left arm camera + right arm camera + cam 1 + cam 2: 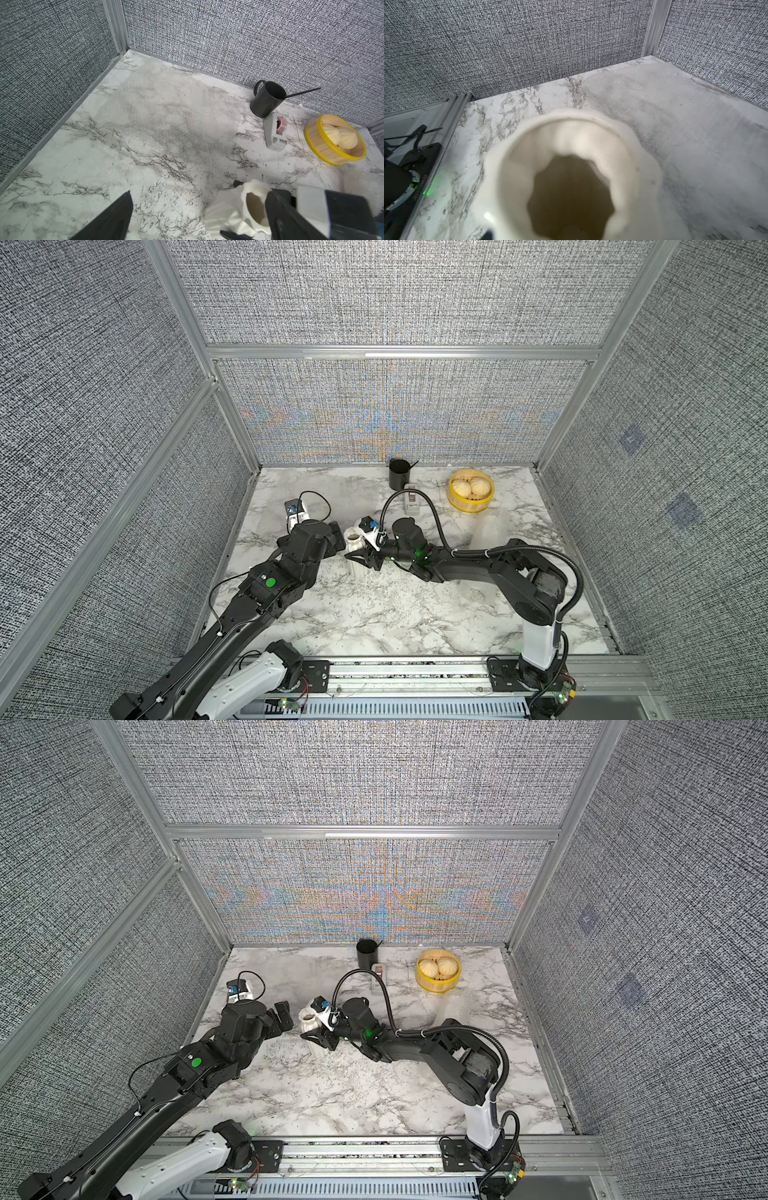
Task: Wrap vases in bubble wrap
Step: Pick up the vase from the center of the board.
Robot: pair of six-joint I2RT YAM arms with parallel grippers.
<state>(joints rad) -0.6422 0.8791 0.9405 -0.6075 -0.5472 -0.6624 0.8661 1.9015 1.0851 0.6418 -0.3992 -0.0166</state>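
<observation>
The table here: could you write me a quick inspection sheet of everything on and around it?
Surface: marble-patterned table.
Job's things: white vase standing mid-table; bubble wrap flat behind it, far left.
Clutter: black cup with a stick, tape dispenser, yellow basket of buns, near the back.
Grippers: left gripper open beside the vase; right gripper straddling the vase, grip unclear.
Cables: black hose on the right arm; thin wire at the left wrist.
Surroundings: grey fabric walls.
</observation>
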